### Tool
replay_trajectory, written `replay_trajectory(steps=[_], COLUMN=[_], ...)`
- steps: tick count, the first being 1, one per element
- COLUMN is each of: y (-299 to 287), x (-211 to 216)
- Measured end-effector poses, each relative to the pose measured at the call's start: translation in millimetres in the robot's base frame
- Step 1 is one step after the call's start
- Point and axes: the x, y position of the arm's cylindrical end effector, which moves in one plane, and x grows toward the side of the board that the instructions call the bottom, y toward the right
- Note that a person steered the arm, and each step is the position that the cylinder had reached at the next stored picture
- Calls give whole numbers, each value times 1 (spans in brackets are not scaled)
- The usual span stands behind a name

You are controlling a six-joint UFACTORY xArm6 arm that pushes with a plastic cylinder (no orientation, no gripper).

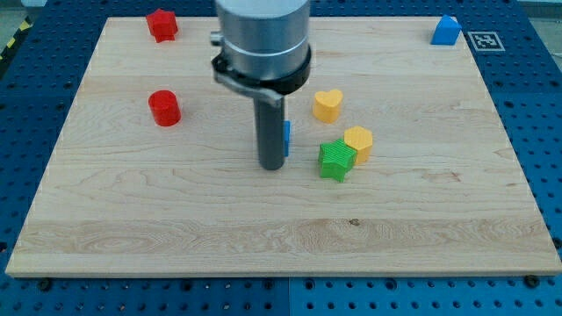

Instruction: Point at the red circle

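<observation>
We count seven coloured plastic blocks on the pale wooden board (439,228): two red, two blue, two yellow, one green. The landmark is our dark rod; my tip (272,166) rests near the board's middle. We carry no pincer, so there is nothing released or clenched.

The red circle block (163,108) sits well apart to the view's left of the rod, slightly higher. The red star-like block (162,25) lies farther toward the top left. A small blue block (287,133), mostly hidden, shows just beside the rod's right edge. Right of the rod sit a yellow heart block (327,104), a green star block (336,161) and, touching it, a yellow hexagonal block (359,141). A blue block (446,31) stands far top right.
</observation>
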Motion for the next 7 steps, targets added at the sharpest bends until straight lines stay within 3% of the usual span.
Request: replay_trajectory(steps=[1,3,5,7], y=[18,-96,-197,-208], x=[-10,-13,-82,-97])
